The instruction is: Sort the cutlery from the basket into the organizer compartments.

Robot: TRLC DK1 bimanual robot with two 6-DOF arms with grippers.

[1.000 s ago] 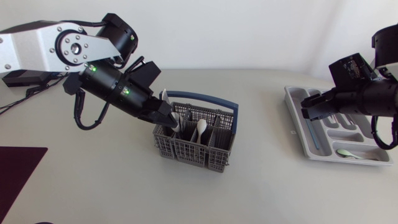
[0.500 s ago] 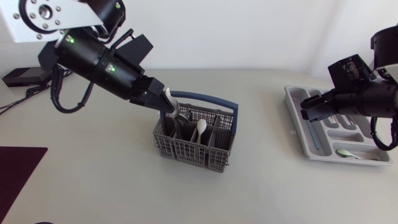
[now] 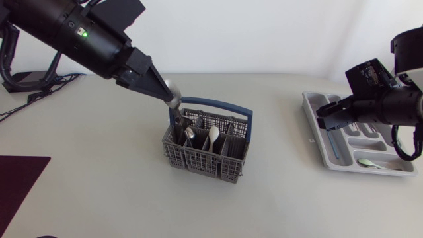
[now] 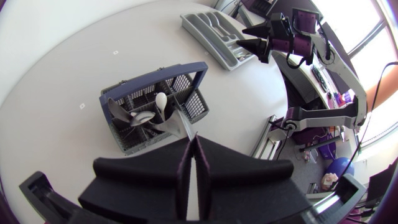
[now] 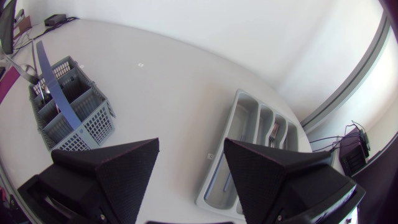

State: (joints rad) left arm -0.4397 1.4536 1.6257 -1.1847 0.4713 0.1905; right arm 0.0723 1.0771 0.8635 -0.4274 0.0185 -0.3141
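Cutlery [image 3: 190, 134] stands upright in the grey basket [image 3: 198, 160] near the middle of the table [image 3: 132, 198]. One large metal piece [image 3: 178, 114] is pinched at its upper end by the left gripper [image 3: 170, 98], whose fingers [image 4: 184, 174] are clamped flat together on it. Its lower end is down among the basket's dividers, just beside a white spoon [image 3: 213, 135] and below the blue handle [image 3: 221, 104]. Whether it is a knife, a fork or a spoon I cannot tell. To do this lift well, I'd say the arm should draw the piece up along its own length until the tip is clear of the rim and the handle bar. Swinging sideways early could snag it, tip the light basket or twist it in so narrow a grip. The organizer [image 3: 316, 135] lies well apart at the table's right side, with a pale green spoon [image 3: 369, 162] in one end compartment. The right gripper [image 3: 322, 118] hangs over it, fingers spread wide and holding nothing, so a long carry or a handover looks likely.
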